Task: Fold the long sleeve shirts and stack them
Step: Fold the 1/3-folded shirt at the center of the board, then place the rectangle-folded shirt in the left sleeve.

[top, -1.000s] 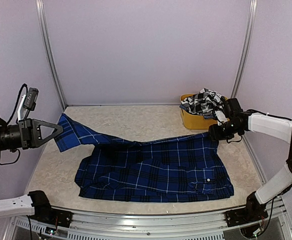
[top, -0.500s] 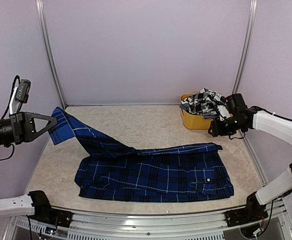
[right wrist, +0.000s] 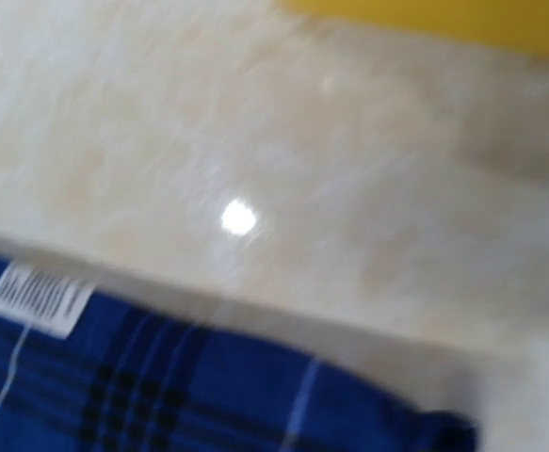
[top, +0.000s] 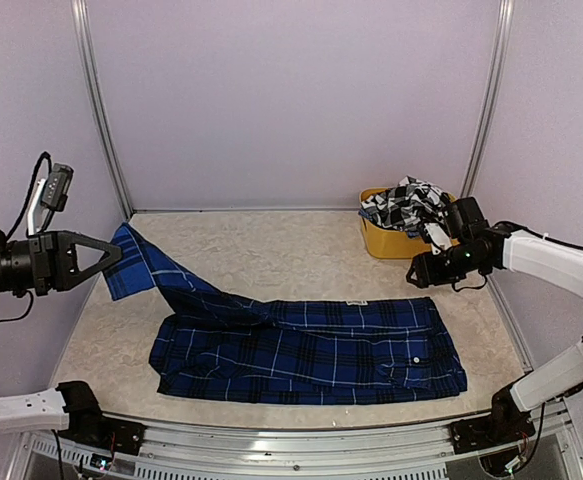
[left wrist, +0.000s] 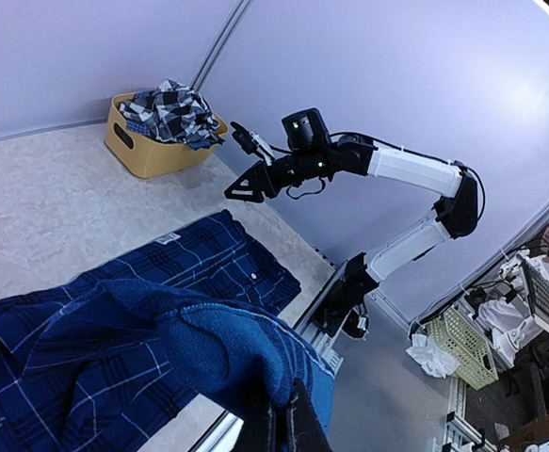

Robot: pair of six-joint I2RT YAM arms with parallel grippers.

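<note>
As the left gripper (top: 117, 256) pinches the blue shirt (top: 311, 345) taut toward nine o'clock for folding, the right gripper (top: 414, 275), at three, seems parted.

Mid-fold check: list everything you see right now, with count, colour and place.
royal blue plaid long sleeve shirt: one, blue with black bands and thin white lines, spread across the near table, one sleeve held up at the left.
black-and-white checked cloth shirt: one, crumpled in the tub.
yellow plastic tub: one, far right of the table.
white sewn label: one, at the blue shirt's far edge.
beige marbled table: one, under everything.
left gripper: one, black, jaws shut on the blue shirt's sleeve.
right gripper: one, black, jaws open and empty, above the table near the tub.
</note>
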